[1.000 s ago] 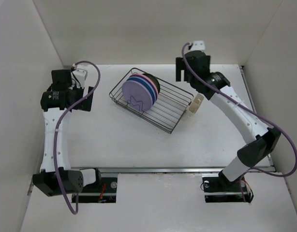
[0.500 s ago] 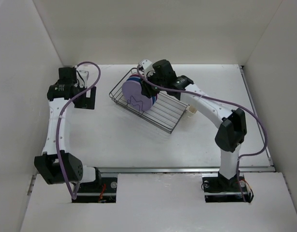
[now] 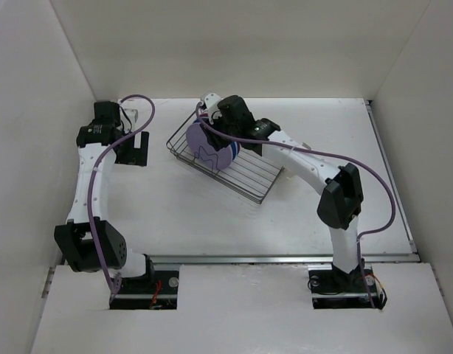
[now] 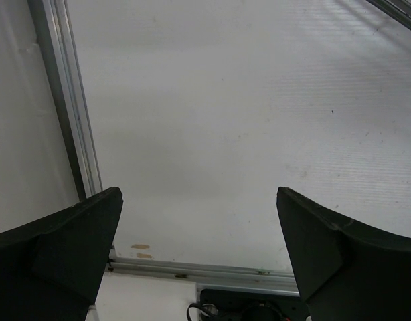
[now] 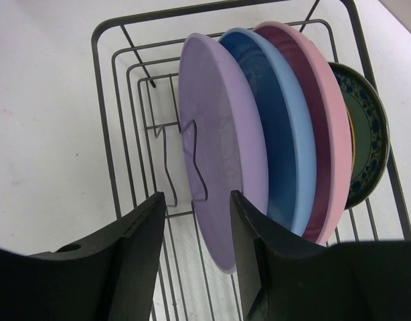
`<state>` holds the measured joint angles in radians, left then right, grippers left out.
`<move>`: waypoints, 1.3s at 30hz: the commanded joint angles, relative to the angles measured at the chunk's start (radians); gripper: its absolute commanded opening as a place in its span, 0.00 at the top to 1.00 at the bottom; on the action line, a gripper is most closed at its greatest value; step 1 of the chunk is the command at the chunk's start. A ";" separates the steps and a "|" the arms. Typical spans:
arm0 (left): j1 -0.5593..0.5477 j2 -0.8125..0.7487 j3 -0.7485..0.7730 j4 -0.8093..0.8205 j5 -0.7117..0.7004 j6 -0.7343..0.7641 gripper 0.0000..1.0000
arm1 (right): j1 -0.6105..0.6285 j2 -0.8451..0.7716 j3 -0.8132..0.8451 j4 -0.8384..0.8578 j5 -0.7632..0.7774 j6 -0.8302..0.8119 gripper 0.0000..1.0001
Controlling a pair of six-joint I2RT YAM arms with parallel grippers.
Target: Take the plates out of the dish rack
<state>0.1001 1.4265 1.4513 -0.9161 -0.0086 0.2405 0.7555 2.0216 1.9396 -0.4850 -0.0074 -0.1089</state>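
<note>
Four plates are showing plainly: one lavender plate [image 5: 222,147], one blue plate [image 5: 286,134], one pink plate [image 5: 326,120] and one dark teal patterned plate [image 5: 369,127]. A thin yellowish edge [image 5: 350,134] is peeking out between the pink and the teal, and it is unclear whether it belongs to a fifth plate. One dish rack [image 3: 250,175] is holding them all and is carrying one wavy wire divider [image 5: 194,167]. Two arms are reaching over one bench [image 3: 175,214], the left arm [image 3: 86,184] and the right arm [image 3: 308,158]. Each is bearing one tool: the left tool [image 4: 199,200] and the right tool [image 5: 197,200].
</note>
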 commanded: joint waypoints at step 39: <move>-0.008 -0.029 -0.072 0.010 0.119 -0.070 0.03 | 0.090 -0.179 -0.016 0.224 0.526 -0.169 1.00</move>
<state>0.0975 1.4425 1.3834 -0.9119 0.0746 0.1814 0.8249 1.9759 1.8874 -0.4095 0.4290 -0.2775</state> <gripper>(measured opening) 0.976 0.145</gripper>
